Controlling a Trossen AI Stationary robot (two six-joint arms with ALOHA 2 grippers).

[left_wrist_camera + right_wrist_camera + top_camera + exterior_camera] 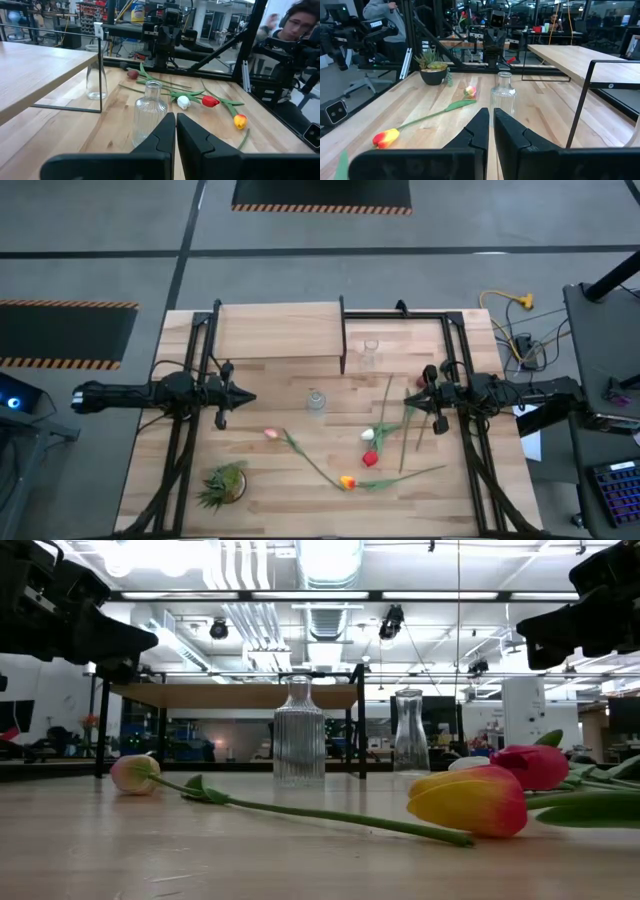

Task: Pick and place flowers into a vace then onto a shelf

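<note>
Tulips lie loose on the tabletop; nothing is in a vase or on the shelf yet.

Orange-yellow tulip sits closest in the low view, with every flower still flat between the two arms. Left gripper and right gripper hover with fingers pressed together, empty, the ribbed glass vase just ahead of each. Only the high view shows the shelf bare; the wrist views show the shut jaws.

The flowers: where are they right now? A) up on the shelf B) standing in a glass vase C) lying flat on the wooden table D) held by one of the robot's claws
C: the flowers lie loose on the table, with the ribbed glass vase empty and the shelf bare.
</note>
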